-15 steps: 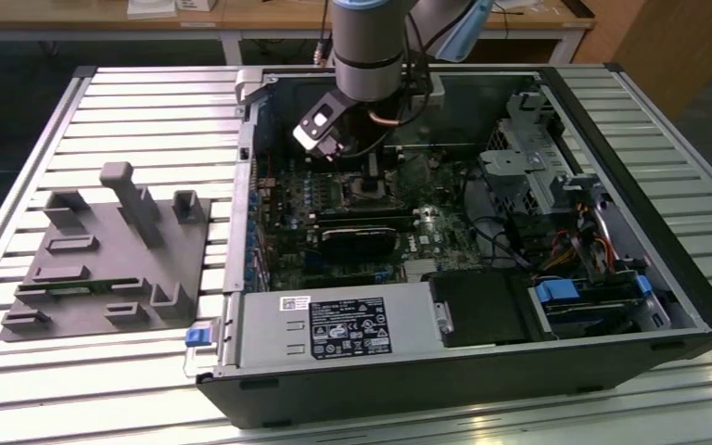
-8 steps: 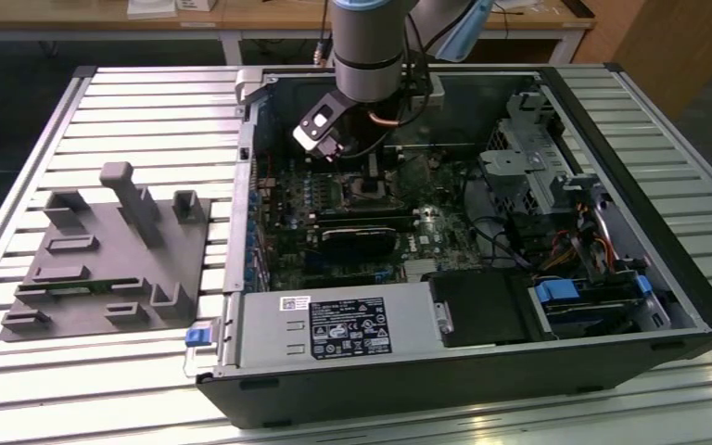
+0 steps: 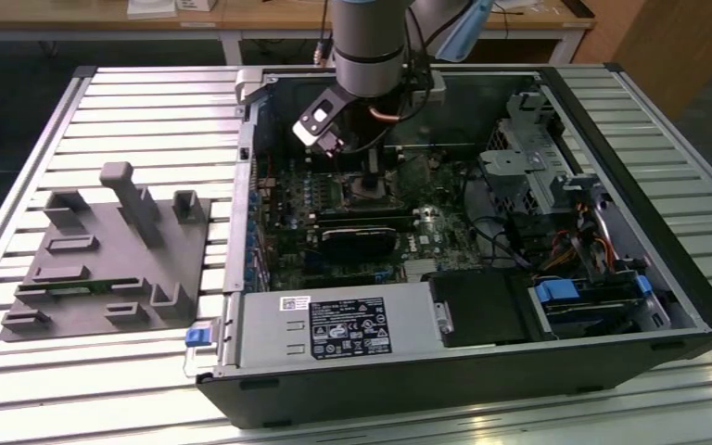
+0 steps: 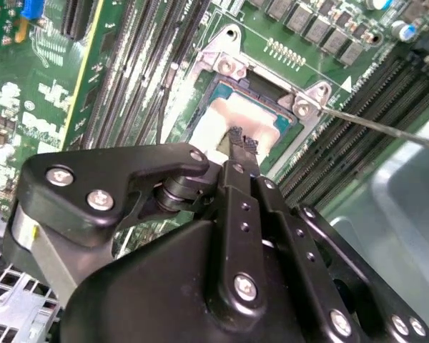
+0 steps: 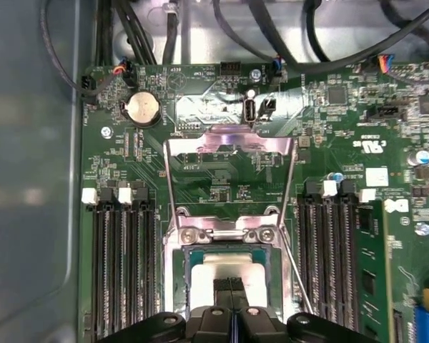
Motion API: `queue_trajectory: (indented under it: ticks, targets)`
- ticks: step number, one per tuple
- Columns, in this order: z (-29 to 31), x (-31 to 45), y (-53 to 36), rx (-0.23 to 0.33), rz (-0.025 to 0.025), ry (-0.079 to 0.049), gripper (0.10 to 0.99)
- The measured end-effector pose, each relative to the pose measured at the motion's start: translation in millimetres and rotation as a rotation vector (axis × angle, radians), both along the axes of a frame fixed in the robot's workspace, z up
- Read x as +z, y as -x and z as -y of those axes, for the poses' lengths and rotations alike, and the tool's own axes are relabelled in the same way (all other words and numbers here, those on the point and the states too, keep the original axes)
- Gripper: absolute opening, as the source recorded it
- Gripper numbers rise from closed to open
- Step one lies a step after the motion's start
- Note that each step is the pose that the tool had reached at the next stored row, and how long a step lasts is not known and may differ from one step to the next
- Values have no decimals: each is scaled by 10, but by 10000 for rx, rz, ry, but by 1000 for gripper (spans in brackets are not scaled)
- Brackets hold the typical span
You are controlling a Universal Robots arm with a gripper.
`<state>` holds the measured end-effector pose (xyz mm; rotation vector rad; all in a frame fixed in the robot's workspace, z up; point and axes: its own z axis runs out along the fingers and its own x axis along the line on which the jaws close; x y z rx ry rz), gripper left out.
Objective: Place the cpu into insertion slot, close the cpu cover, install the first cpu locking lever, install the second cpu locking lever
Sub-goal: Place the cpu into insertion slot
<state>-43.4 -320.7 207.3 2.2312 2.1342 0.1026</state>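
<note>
Fingers (image 4: 235, 137) were pinched together, empty, above the cpu (image 4: 213, 123) seated in the insertion slot (image 4: 227, 66); we judged downward pressure could skew it.

Slatted table (image 3: 146, 102) bears an open computer case (image 3: 455, 375) and grey fixture (image 3: 108, 269).

One cpu (image 5: 225, 266), one insertion slot (image 5: 222, 234), one cover (image 5: 229, 141).

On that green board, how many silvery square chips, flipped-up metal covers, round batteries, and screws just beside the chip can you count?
cpu: 1
cover: 1
battery: 1
screws: 2
Total: 5
</note>
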Motion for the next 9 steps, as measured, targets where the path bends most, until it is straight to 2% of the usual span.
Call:
queue_trajectory:
  ticks: [9]
  targets:
    - [0,248,0,0,5,1,106]
